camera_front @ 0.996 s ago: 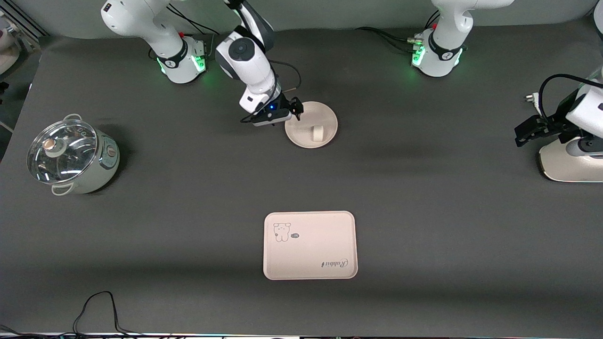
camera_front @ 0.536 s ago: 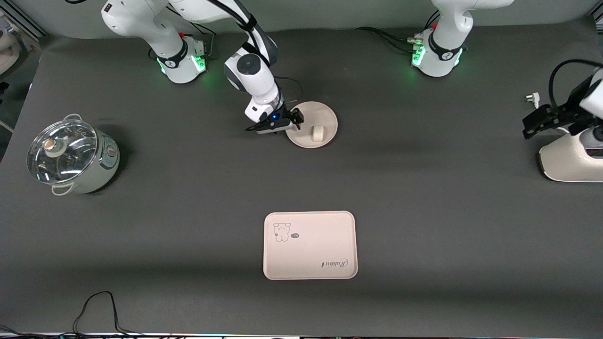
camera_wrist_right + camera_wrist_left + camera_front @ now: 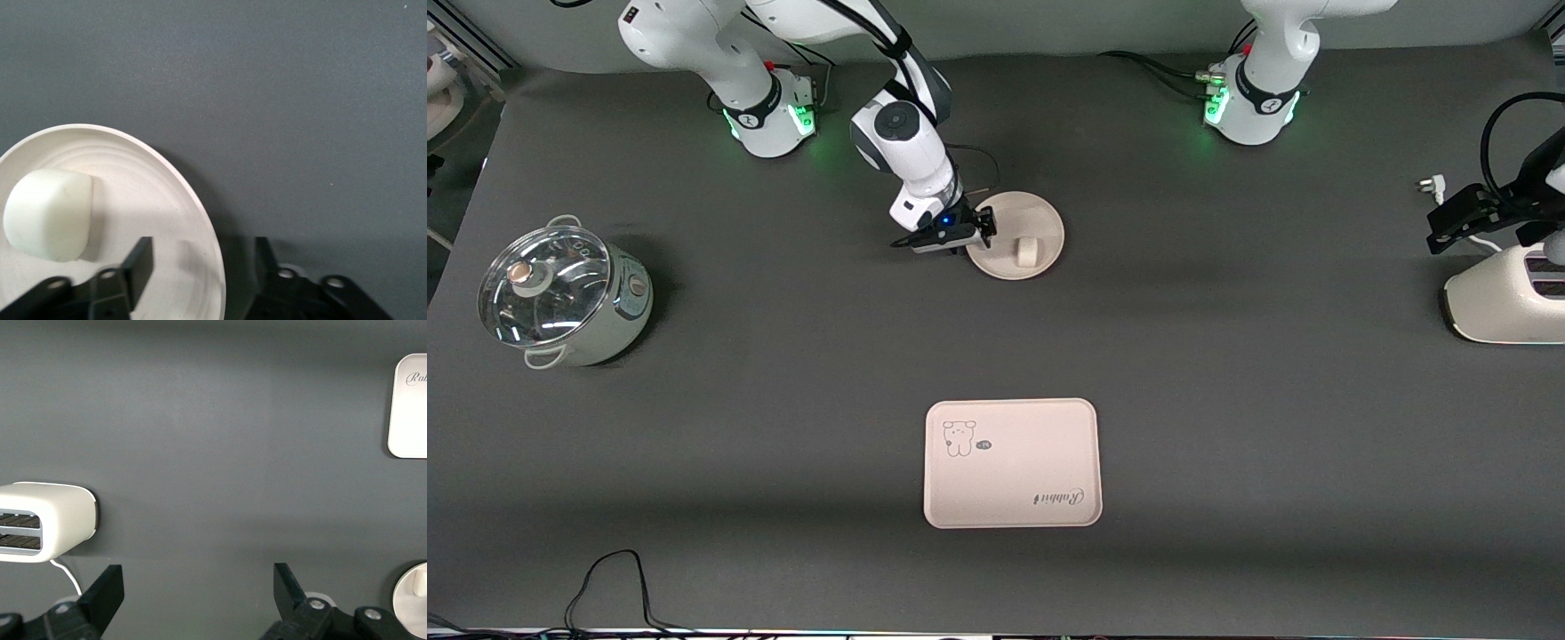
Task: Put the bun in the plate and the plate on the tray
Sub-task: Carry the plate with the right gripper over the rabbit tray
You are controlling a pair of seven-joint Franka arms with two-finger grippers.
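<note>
Right hand [image 3: 980,233] down at plate [image 3: 1016,235] rim, on the edge toward right arm's end of bench; one finger over the inside of the rim, the other outside, straddling it with a gap either side in the right wrist view. Not yet clamped, so open around the rim. Bun [image 3: 1026,252] already lying in plate, a little off centre, apart from the fingers [image 3: 137,263]. Plate flat on bench [image 3: 1227,400], close to the robot bases.

Left hand [image 3: 1458,222] up in the air over the toaster [image 3: 1507,302] at left arm's end of bench, spread wide, holding nothing, waiting.

Tray [image 3: 1011,463] much nearer the front camera than plate, well apart from it, nothing on it, rabbit drawing and script showing. Pot with glass lid [image 3: 560,293] at right arm's end of bench, not involved.

Progress: bun-in-plate part looks done. Left to do: pinch rim, lift plate level so bun stays put, carry over to tray, set down inside tray edges. Roughly halfway, judged from layout.
</note>
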